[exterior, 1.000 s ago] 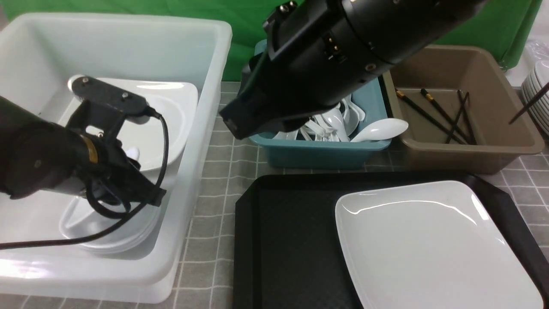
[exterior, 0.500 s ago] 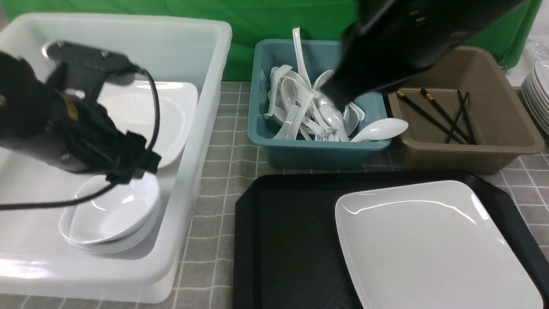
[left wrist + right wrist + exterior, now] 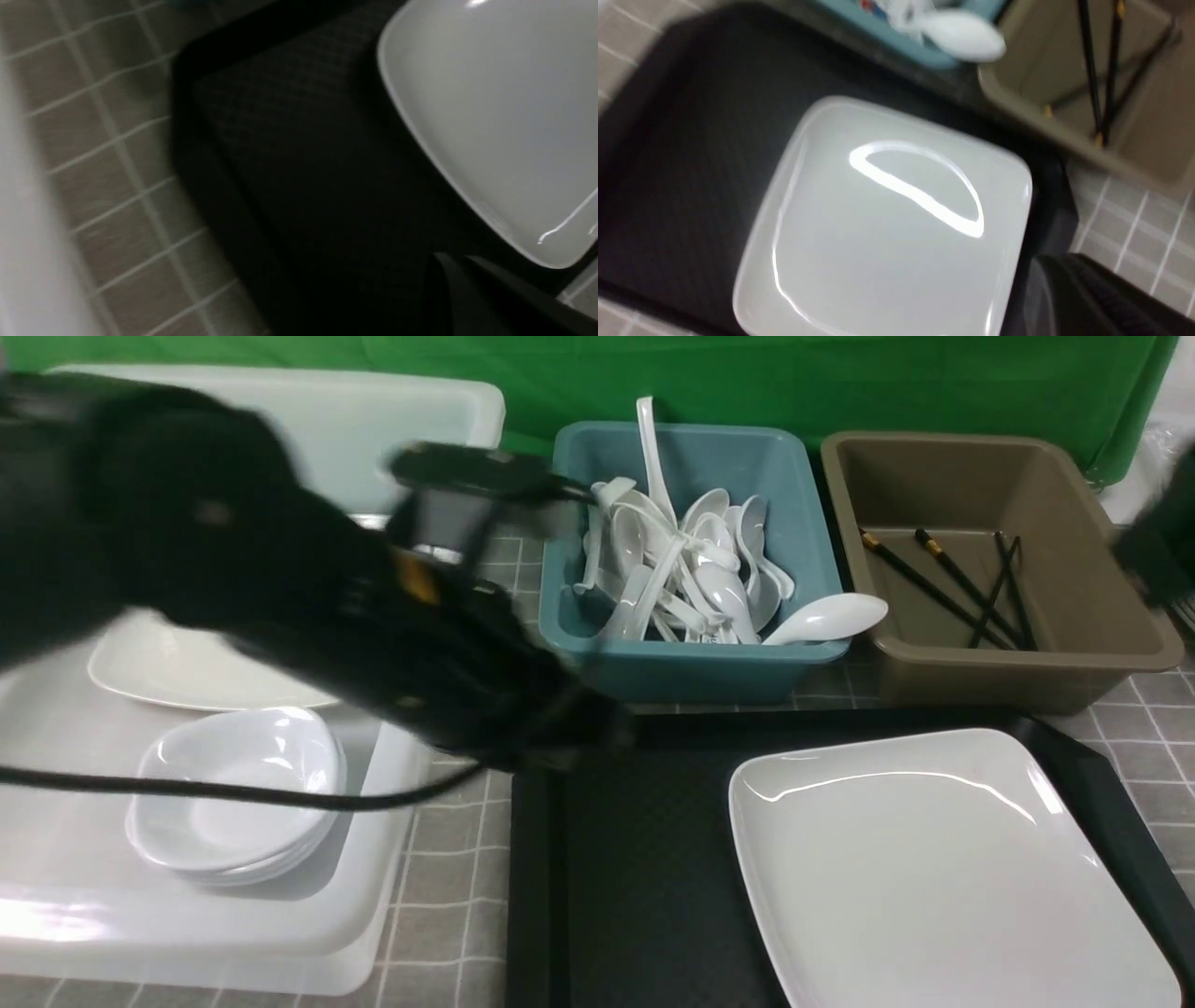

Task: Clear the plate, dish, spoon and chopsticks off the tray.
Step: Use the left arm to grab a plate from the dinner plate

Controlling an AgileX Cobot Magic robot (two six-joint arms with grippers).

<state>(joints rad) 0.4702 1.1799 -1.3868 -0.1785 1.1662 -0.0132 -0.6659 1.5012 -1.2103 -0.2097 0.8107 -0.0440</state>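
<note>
Plate (image 3: pixel 934 868) flat on tray (image 3: pixel 635 877), long axis roughly near-to-far, slightly askew

Left arm (image 3: pixel 233 551) blurred, angled rightward, left hand (image 3: pixel 565 735) closed, right arm (image 3: pixel 1158 555) blurred

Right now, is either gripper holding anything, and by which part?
Nothing is held. The left gripper and right gripper are both shut and empty; the plate lies free on the tray.

No readable txt, labels, brands or nos. anywhere; plate (image 3: pixel 934 868) & tray (image 3: pixel 635 877) look plain.
</note>
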